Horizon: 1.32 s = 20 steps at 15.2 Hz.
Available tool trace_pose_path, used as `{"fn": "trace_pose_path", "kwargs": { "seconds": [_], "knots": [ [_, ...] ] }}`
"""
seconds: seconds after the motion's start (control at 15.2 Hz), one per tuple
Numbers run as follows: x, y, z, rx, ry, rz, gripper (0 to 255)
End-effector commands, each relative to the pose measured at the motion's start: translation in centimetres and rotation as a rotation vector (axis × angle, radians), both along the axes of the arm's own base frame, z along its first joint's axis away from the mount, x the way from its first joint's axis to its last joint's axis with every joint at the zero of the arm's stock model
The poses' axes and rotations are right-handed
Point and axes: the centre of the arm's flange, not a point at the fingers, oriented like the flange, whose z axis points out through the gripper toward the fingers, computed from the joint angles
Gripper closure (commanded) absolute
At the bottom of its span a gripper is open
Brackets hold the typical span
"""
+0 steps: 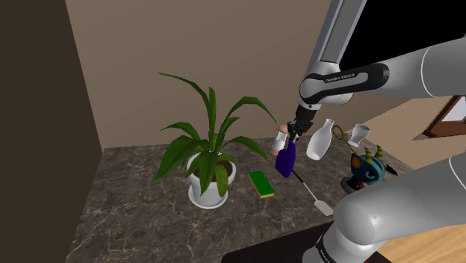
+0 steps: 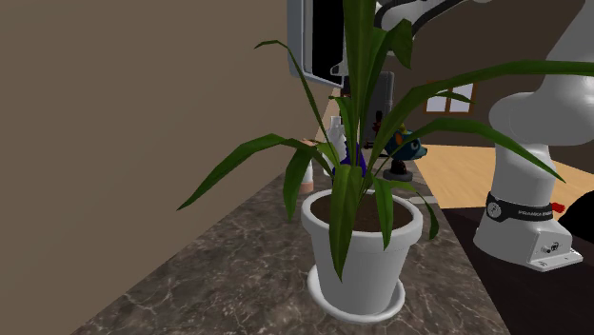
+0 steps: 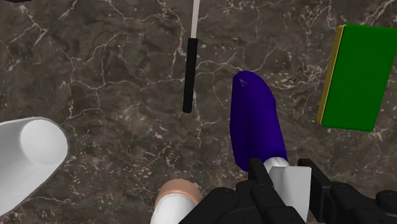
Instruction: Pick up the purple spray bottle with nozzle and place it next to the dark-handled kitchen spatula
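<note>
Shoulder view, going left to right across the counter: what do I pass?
In order: potted plant → green sponge → purple spray bottle → white vase → blue horned figure.

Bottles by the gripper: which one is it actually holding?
The purple spray bottle: the gripper is shut on its white nozzle end. The plain white bottle and the tan-capped one beside it are not gripped.
</note>
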Motion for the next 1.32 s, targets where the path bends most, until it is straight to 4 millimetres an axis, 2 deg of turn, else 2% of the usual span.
{"fn": "trace_pose_path", "kwargs": {
  "seconds": [0.0, 0.2, 0.26, 0.59, 0.86, 1.25],
  "knots": [
    [0.0, 0.0, 0.0, 0.0, 0.0, 0.0, 255],
    [0.0, 0.0, 0.0, 0.0, 0.0, 0.0, 255],
    [0.0, 0.0, 0.0, 0.0, 0.0, 0.0, 0],
    [0.0, 0.0, 0.0, 0.0, 0.0, 0.0, 0],
    [-0.2, 0.1, 5.0, 0.0, 0.0, 0.0, 0],
    [-0.2, 0.1, 5.0, 0.0, 0.0, 0.0, 0]
  ]
}}
